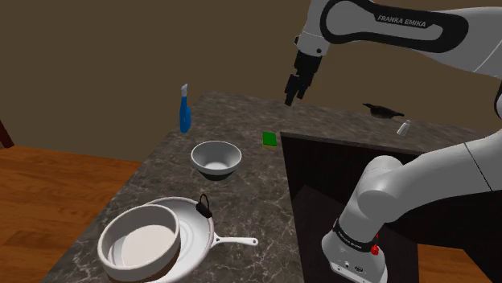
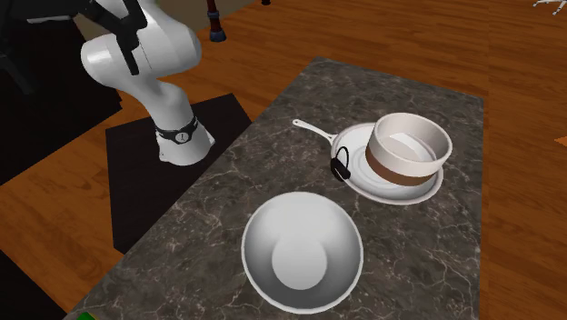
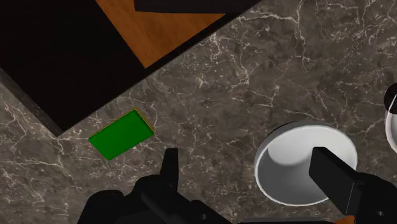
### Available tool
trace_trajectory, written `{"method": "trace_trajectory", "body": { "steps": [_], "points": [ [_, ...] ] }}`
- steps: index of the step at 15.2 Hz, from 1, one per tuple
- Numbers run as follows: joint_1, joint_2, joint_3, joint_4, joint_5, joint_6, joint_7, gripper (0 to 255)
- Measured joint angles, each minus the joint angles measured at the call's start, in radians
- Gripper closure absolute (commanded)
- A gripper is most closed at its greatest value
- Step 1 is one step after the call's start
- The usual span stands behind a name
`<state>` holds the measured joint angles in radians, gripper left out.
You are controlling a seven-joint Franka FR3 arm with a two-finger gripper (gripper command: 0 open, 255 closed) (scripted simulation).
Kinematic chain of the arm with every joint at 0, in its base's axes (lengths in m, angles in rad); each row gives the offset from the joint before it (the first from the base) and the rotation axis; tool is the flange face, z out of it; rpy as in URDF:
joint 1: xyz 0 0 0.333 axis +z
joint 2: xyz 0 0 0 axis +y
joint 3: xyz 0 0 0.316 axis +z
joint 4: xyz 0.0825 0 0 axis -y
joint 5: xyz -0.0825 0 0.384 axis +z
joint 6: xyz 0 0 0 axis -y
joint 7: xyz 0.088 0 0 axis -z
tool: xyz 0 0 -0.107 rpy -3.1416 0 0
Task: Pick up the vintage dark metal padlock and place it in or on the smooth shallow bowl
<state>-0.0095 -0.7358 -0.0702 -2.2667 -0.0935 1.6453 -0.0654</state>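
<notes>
High above the desk (image 1: 241,116), the jaws stand wide apart, empty; the padlock (image 1: 203,207) at the pan (image 1: 240,242) rim needs a centred, vertical approach.

White capitals FRANKA EMIKA on the dark band (image 1: 406,22) of the arm (image 1: 450,173), faint lettering on the dark ring (image 1: 355,235) at its base, unreadable

Cut by second exterior view's bottom edge, lower left: green block (image 2: 84,315). Part hidden behind gripper (image 3: 246,159): bowl (image 3: 286,165). Too small to tell, shoulder view's upper right: dark thing (image 1: 382,108).
</notes>
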Motion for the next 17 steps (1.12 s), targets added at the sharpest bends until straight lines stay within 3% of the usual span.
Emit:
{"method": "trace_trajectory", "body": {
  "steps": [8, 17],
  "points": [
    [0.037, 0.041, 0.099, -0.083, 0.059, 0.094, 0.122, 0],
    [0.095, 0.187, 0.248, -0.125, 0.137, 0.248, 0.302, 0]
  ]
}}
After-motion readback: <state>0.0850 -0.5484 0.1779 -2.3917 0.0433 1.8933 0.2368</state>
